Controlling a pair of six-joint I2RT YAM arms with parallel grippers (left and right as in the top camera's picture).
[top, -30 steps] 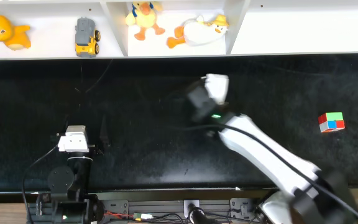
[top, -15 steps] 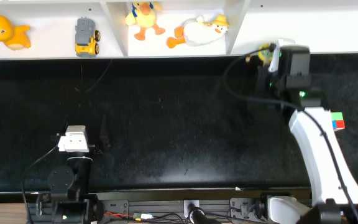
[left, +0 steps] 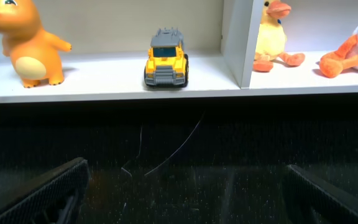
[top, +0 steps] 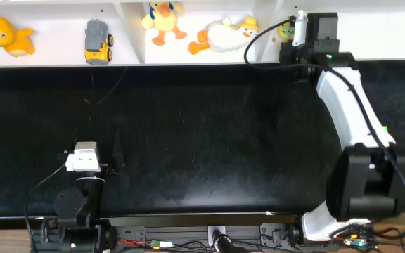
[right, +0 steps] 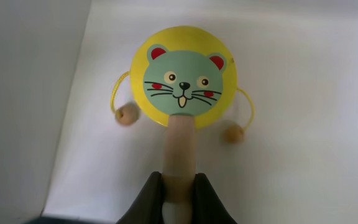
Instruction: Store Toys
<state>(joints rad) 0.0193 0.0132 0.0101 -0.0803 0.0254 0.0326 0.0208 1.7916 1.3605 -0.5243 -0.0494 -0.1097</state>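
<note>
A yellow rattle drum (right: pixel 183 78) with a green cat face and two bead strings hangs just above the white floor of the shelf's right compartment (right: pixel 303 124). My right gripper (right: pixel 178 193) is shut on its wooden handle (right: pixel 180 146). From above, the right gripper (top: pixel 297 31) is at the mouth of that compartment with the drum (top: pixel 285 29) at its tip. The left gripper (top: pixel 84 156) is held up over the near left of the black table, and its fingers (left: pixel 48 186) stand wide open with nothing between them.
The white shelf (top: pixel 202 56) along the far edge holds an orange figure (top: pixel 7 35), a yellow truck (top: pixel 98 41), a yellow duck plush (top: pixel 163 20) and a white duck plush (top: pixel 225 35). A colour cube (top: pixel 385 131) peeks out beside the right arm.
The right arm swung from the middle of the table to the far right and up into the shelf's right compartment, carrying the drum. The left arm stayed still.
</note>
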